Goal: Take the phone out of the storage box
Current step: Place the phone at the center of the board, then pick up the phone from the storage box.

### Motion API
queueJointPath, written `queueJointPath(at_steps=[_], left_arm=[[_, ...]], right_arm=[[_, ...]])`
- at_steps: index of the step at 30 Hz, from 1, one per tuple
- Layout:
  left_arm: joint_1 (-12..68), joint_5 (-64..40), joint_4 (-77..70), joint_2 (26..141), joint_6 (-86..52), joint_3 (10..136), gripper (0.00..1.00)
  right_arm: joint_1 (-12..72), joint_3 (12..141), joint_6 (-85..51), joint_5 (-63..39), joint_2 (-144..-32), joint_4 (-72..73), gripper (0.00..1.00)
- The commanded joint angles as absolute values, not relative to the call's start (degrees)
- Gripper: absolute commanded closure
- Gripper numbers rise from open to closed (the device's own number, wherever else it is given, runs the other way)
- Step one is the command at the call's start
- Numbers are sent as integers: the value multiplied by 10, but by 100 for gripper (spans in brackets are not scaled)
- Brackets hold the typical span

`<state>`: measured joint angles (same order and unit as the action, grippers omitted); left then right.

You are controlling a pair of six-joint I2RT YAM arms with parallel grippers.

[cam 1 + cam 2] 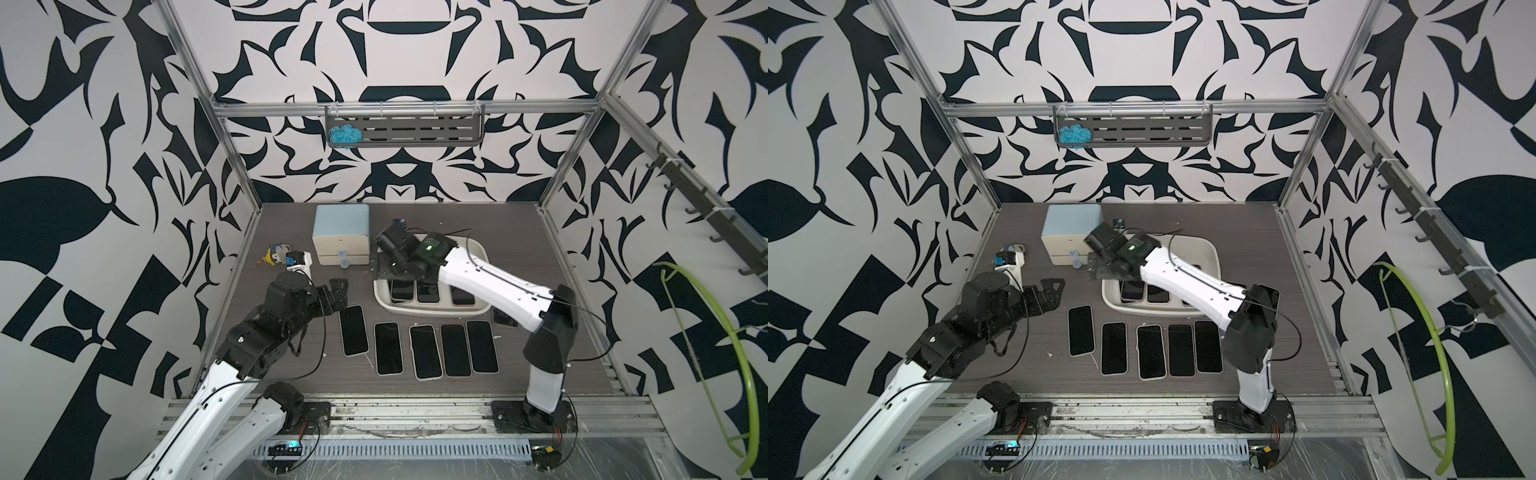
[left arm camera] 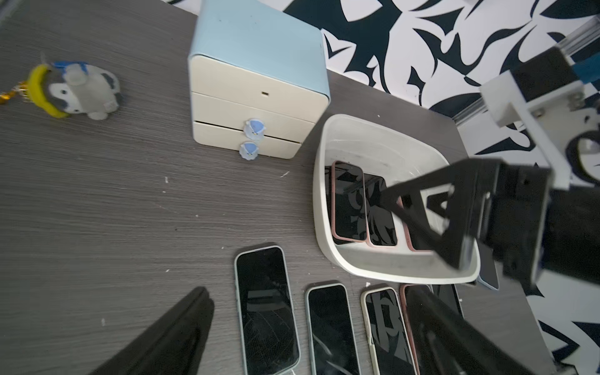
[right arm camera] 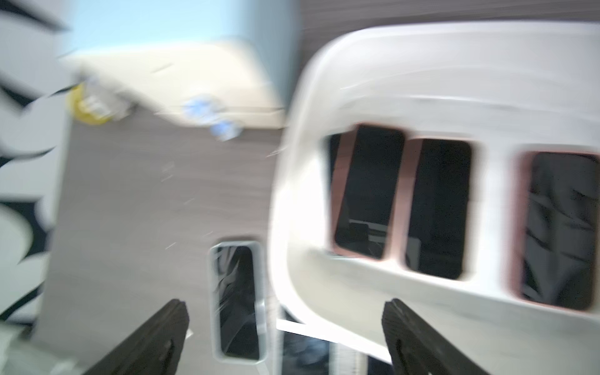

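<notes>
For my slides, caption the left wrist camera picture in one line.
Pink-edged black phones lie in the cream-white plastic storage box; more phones sit in a row on the dark wood-grain table.

Black-and-white patterned walls (image 1: pixel 415 50) close in on three sides behind an aluminium frame (image 1: pixel 540 109). Mid-frame a grey rack (image 1: pixel 415 129) hangs on the back rail, blue yarn (image 1: pixel 344 135) at its left end. Below lies the dark wood-grain worktop (image 1: pixel 540 257). Hooks (image 1: pixel 706 205) and a green hanger (image 1: pixel 732 332) are at right.
</notes>
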<state>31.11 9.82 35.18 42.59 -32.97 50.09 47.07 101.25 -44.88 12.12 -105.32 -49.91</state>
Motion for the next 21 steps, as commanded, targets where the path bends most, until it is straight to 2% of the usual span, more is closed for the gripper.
queueJointPath(at_steps=[1,5,10,21], left_arm=[[309,26,303,457,-318,497,0],[309,2,280,478,-321,488,0],[307,0,269,492,-314,491,0],[303,1,265,512,-313,499,0]], right_arm=[[385,951,-391,134,-1028,-545,1],[306,912,-317,113,-1043,-549,1],[255,891,-269,85,-1082,-544,1],[229,907,-239,77,-1162,-530,1]])
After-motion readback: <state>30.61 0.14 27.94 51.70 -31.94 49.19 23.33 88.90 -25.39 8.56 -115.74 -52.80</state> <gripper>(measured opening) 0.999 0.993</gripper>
